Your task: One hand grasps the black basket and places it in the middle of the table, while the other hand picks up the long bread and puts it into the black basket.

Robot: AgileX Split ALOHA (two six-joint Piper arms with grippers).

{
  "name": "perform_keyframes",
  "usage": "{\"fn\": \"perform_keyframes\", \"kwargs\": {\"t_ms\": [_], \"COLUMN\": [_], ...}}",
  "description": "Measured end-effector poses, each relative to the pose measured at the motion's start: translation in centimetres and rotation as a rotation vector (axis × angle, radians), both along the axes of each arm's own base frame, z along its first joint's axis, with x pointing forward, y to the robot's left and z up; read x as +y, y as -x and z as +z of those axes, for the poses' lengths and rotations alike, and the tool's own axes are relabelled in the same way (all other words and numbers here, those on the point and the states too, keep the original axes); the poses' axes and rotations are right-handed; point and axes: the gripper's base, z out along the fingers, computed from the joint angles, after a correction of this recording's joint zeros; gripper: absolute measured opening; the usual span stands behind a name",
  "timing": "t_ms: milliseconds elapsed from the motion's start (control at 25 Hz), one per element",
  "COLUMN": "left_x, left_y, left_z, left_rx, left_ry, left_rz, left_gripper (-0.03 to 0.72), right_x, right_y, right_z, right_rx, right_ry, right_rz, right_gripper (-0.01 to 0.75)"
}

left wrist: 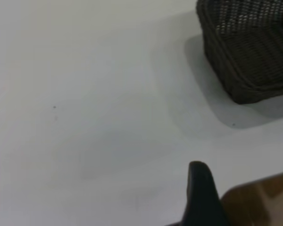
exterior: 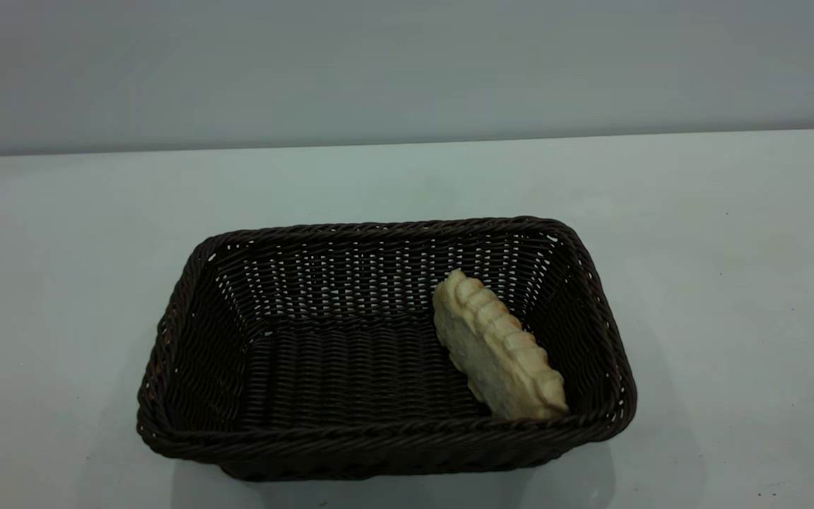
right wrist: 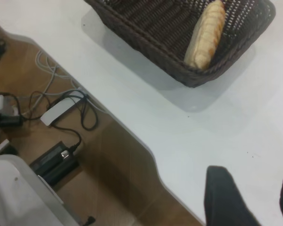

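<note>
Grey wall fills the upper part of the exterior view; below it, one white table (exterior: pixel 732 283). Count: one black basket (exterior: pixel 188 311), centre to lower middle of frame, resting flat on the table. One long bread (exterior: pixel 495 346) inside it, in the right half, tipped on its side with the ridged top toward the right wall and the pale underside facing left; its near end touches the front wall. No gripper or arm in this frame.

Left wrist view: white table over most of the frame, one corner of the basket at upper right. One dark finger (left wrist: pixel 202 197) of the left gripper at the bottom edge, well apart from the basket. Only one finger shows; the claw stands open.

Right wrist view: basket at top centre to top right, bread lying along its wall. Two dark fingers of the right gripper (right wrist: pixel 254 200) at the lower right, spread apart, holding nothing. Wooden floor with cables (right wrist: pixel 61 103) and boxes at left.
</note>
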Motion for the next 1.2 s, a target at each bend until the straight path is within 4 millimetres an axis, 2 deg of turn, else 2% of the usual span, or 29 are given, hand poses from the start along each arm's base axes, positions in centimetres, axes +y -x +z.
{"fn": "perform_keyframes", "kwargs": {"t_ms": [200, 1080, 1200], "left_x": [0.32, 0.38, 0.37], "left_y": [-0.08, -0.1, -0.09], "left_z": [0.0, -0.03, -0.03], "left_rx": [-0.002, -0.002, -0.002], "left_ry": [-0.001, -0.004, -0.004], "left_rz": [0.045, 0.051, 0.054], "left_gripper": [0.531, 0.531, 0.531], "right_x": [-0.11, -0.14, -0.12], "right_y": [-0.07, -0.1, -0.21], "right_z": [-0.02, -0.05, -0.05], "right_rx": [-0.008, -0.013, -0.012], "right_ry": [0.011, 0.018, 0.018], "right_rz": [-0.008, -0.007, -0.074], "right_gripper": [0.278, 0.278, 0.278]}}
